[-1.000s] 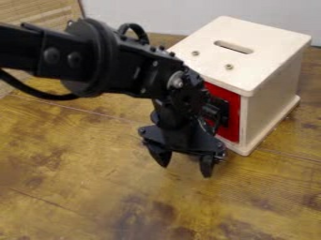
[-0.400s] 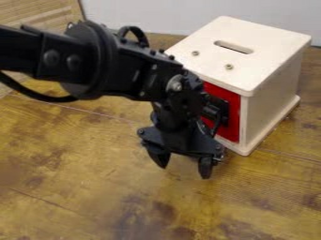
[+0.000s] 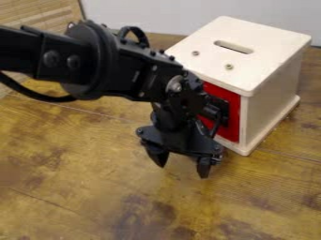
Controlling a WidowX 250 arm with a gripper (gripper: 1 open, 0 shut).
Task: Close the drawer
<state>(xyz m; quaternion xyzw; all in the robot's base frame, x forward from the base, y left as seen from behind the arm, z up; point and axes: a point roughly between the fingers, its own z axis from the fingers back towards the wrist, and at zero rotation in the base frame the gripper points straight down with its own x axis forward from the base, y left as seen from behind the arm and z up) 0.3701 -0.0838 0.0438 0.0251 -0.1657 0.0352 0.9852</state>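
Note:
The red drawer [image 3: 230,110] sits in the pale wooden cube [image 3: 247,58], its front about flush with the cube's face. Its black handle is mostly hidden behind my arm. My black gripper [image 3: 182,161] points down at the wooden table just in front of the drawer, to its lower left. Its two fingers [image 3: 158,156] are spread apart with nothing between them.
The cube has a slot on top [image 3: 234,45]. The worn wooden table [image 3: 75,187] extends to the left and front. My black arm [image 3: 75,61] reaches in from the left edge.

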